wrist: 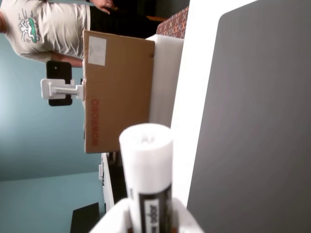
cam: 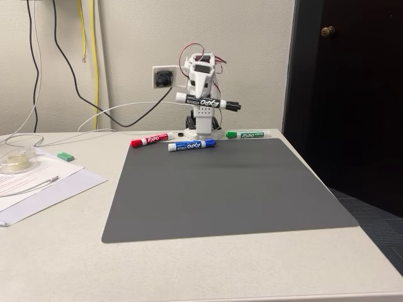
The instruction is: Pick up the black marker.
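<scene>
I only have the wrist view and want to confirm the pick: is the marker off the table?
Observer: Yes. In the fixed view the black marker hangs level in the hand, well above the table.
Operator: Which way does its cap point?
Observer: To the right in the fixed view.
Operator: Any other markers around?
Observer: A red marker, a blue marker and a green marker lie near the arm's base.
</scene>
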Controlling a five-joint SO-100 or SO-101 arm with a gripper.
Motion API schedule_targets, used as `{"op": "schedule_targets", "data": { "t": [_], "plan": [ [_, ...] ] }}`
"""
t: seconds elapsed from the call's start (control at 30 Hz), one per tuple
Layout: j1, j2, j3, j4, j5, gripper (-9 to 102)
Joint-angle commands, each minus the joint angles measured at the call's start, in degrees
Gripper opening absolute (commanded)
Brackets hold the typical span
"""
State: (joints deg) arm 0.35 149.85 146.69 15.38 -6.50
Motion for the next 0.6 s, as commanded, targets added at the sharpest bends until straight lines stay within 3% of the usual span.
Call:
{"op": "schedule_targets", "data": {
  "t": [0.0, 0.57],
  "plan": [
    [-0.4, 1.9, -0.4, -1.1, -0.4, 0],
    [-1.8, 0.7, -0.6, -1.5, -3.1, 0]
  ]
}}
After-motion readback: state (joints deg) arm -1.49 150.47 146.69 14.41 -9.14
